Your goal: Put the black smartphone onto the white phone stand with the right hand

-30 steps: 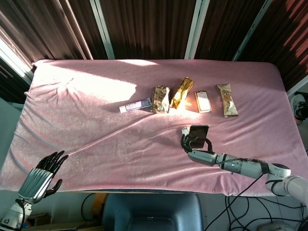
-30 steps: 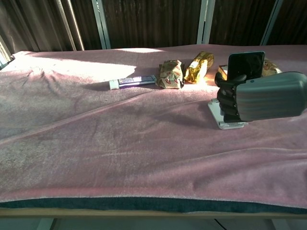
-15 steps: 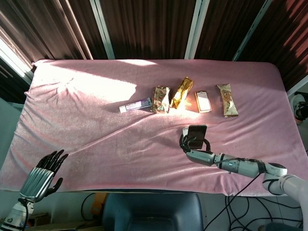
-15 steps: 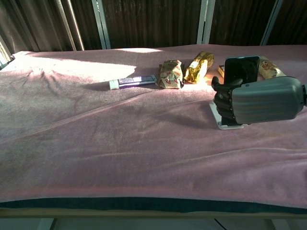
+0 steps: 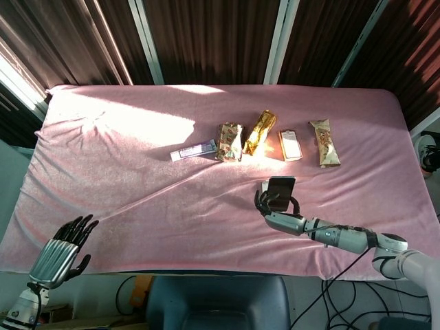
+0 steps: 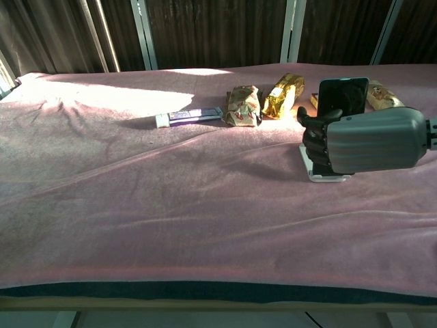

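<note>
**Phone lowers onto the stand**

Since a second ago the right hand (image 6: pixel 365 140) has sunk and drifted slightly left in the chest view, carrying the phone (image 6: pixel 341 97) down with it; the phone's top edge now sits lower against the snacks behind. In the head view the hand (image 5: pixel 275 210) has slid a little to the left.

The right hand grips the phone, dark fingers (image 6: pixel 314 137) curled round its lower half, with the screen facing the chest camera and standing nearly upright. The phone's lower part is hidden behind the hand, so whether it already rests in the stand (image 6: pixel 321 174) cannot be told. The stand's white base lies flat on the pink cloth (image 6: pixel 171 205), showing just under and left of the hand.

The left hand (image 5: pixel 62 251) hangs off the near-left edge of the table, holding nothing, fingers spread apart; it has barely shifted.

Across the middle of the cloth lies a row of things: a purple bar (image 5: pixel 194 150), a crumpled brown packet (image 5: pixel 230 141), a gold packet (image 5: pixel 261 132), a small flat packet (image 5: pixel 290 144) and a long snack bar (image 5: pixel 324 143), all well apart from the stand.
</note>
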`<state>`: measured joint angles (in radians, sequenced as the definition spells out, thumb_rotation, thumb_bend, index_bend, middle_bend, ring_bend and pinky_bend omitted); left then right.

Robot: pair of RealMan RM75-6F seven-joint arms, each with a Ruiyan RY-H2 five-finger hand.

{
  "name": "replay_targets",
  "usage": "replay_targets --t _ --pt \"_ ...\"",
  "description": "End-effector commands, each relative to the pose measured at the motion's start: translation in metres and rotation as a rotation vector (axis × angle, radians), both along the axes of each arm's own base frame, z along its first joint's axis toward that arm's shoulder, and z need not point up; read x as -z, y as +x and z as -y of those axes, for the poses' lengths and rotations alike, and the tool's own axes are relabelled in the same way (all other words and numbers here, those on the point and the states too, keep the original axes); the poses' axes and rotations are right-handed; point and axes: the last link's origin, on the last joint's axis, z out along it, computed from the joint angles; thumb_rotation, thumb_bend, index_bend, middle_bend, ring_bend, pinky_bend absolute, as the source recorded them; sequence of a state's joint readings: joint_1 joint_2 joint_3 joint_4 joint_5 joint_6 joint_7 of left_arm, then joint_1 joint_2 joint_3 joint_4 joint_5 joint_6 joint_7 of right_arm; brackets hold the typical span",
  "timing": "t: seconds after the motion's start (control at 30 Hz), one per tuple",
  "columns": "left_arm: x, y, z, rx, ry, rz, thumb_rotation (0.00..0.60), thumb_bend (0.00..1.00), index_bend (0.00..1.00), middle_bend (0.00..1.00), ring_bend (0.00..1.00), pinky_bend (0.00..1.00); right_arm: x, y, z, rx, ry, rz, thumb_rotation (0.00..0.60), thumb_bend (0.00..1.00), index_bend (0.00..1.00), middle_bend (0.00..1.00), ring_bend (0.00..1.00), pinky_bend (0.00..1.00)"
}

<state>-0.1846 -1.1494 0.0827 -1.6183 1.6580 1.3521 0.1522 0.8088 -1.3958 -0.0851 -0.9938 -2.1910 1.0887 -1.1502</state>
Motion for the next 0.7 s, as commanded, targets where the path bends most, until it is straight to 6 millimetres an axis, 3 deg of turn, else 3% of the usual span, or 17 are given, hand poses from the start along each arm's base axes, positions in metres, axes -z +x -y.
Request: replay_targets --t 0.03,0.23,0.47,0.7 --pt "0.0004 0.0002 0.0002 0.002 -0.006 -0.001 0.6 0.41 0.0 0.0 0.0 0.15 0.0016 -0.0005 -0.0004 0.006 -0.003 0.001 0.6 0.27 0.46 0.65 0.62 0.38" --pt "0.0001 -0.0001 0.0 0.0 -0.01 0.001 0.6 0.41 0.0 0.0 0.0 0.15 0.0031 0.0003 0.0011 0.017 -0.015 0.008 0.6 0.27 0.34 0.6 0.6 0.35" --pt "0.0004 -0.0003 -0.0004 -0.002 -0.014 0.002 0.6 0.41 0.0 0.0 0.0 0.15 0.0028 -0.0008 0.0018 0.038 -0.027 0.014 0.6 0.27 0.17 0.48 0.51 0.31" --pt "0.0002 -0.0002 -0.0003 -0.002 -0.012 0.002 0.6 0.41 0.0 0.0 0.0 0.15 0.0055 -0.0022 -0.0002 0.039 0.002 0.008 0.6 0.27 0.15 0.45 0.48 0.29"
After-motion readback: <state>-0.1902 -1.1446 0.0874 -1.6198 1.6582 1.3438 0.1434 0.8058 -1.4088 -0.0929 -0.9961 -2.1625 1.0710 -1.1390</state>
